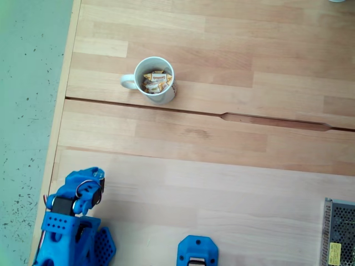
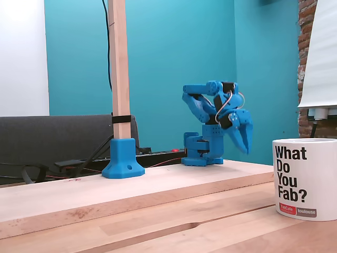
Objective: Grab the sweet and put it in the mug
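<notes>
The white mug [image 1: 161,95] stands on the far left part of the wooden table, its handle pointing left in a fixed view from above. Inside it lie wrapped sweets [image 1: 156,79], white with yellow-orange ends. The side-on fixed view has the mug [image 2: 303,179] at the right edge, printed "What Do You Fab?". My blue arm [image 1: 75,221] is folded at the table's near left corner, far from the mug. Its gripper [image 2: 245,148] hangs pointing down, fingers together with nothing between them.
A blue block [image 1: 197,252] at the near edge holds a wooden post [image 2: 118,68]. A perforated metal box [image 1: 339,233] sits at the near right. A routed groove [image 1: 277,121] crosses the tabletop. The table's left edge [image 1: 62,111] borders the floor.
</notes>
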You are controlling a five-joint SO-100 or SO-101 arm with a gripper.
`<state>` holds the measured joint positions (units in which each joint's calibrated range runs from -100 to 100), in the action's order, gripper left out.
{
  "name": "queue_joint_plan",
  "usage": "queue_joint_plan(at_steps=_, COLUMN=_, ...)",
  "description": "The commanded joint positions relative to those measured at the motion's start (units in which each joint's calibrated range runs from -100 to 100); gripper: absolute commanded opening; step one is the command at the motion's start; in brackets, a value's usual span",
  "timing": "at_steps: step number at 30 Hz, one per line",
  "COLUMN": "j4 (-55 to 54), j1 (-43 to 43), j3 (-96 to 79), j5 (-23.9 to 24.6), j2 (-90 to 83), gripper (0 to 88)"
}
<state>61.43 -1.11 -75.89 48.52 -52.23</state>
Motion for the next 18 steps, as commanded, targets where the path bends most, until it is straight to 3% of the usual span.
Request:
queue_joint_plan(at_steps=1, j4=-0.38, j1=-2.23, j3=-6.72, j5=0.10, j2=-7.33, gripper=0.0)
queue_joint_plan(at_steps=10, j4=-0.38, j1=-3.10, j3=-23.85, j5=0.54, j2=-22.30, gripper=0.0)
queue_joint_plan(at_steps=18, j4=0.58, j1=-3.03, j3=-24.11, j5=0.34, j2=-26.26, gripper=0.0)
